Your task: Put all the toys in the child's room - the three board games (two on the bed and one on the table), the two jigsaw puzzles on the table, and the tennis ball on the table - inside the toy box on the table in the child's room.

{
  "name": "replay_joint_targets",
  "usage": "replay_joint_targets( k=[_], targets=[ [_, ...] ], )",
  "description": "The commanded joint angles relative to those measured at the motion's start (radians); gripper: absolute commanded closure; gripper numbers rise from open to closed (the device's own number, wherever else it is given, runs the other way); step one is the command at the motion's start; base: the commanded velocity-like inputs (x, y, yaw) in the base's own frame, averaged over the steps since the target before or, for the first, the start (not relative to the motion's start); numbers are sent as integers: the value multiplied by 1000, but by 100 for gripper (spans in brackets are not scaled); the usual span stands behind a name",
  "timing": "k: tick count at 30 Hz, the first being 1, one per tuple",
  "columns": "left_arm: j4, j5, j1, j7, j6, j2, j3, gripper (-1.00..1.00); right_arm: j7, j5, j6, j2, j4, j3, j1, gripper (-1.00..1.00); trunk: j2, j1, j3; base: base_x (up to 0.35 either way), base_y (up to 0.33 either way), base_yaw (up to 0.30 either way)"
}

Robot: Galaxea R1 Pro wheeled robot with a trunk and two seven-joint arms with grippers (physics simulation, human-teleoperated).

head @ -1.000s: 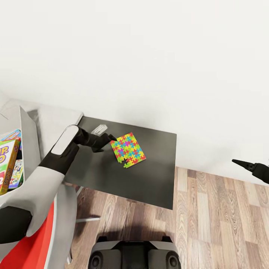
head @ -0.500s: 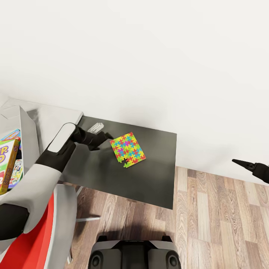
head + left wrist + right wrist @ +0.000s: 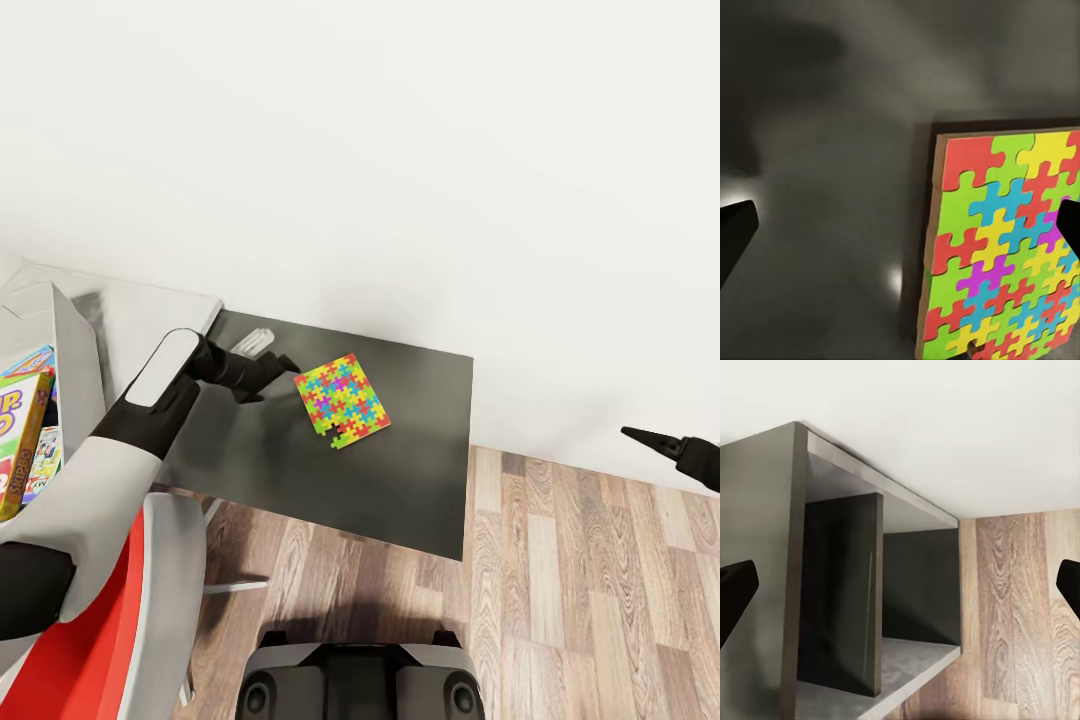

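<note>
Dark grey lower wing of the table (image 3: 400, 480) carries the jigsaw puzzle (image 3: 342, 401) flat near its back edge as we bring our left gripper (image 3: 288, 368), fingers spread wide, beside its left edge for a pinch, while our right gripper (image 3: 645, 437), also spread, hangs idle over the floor.
</note>
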Motion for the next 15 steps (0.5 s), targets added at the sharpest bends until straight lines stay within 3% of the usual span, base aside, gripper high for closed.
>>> replay_joint_targets(
  k=[1, 7, 15],
  targets=[
    [5, 9, -1, 3, -2, 1, -3, -100, 10, 9, 4, 0, -1, -1, 0, -100, -2, 1, -1, 0, 0, 0],
    [26, -5, -2, -20, -2, 2, -3, -100, 10, 9, 4, 0, -5, -2, 2, -100, -2, 1, -1, 0, 0, 0],
    [66, -57, -2, -80, -2, 0, -3, -100, 10, 9, 4, 0, -7, -2, 3, -100, -2, 1, -1, 0, 0, 0]
  ],
)
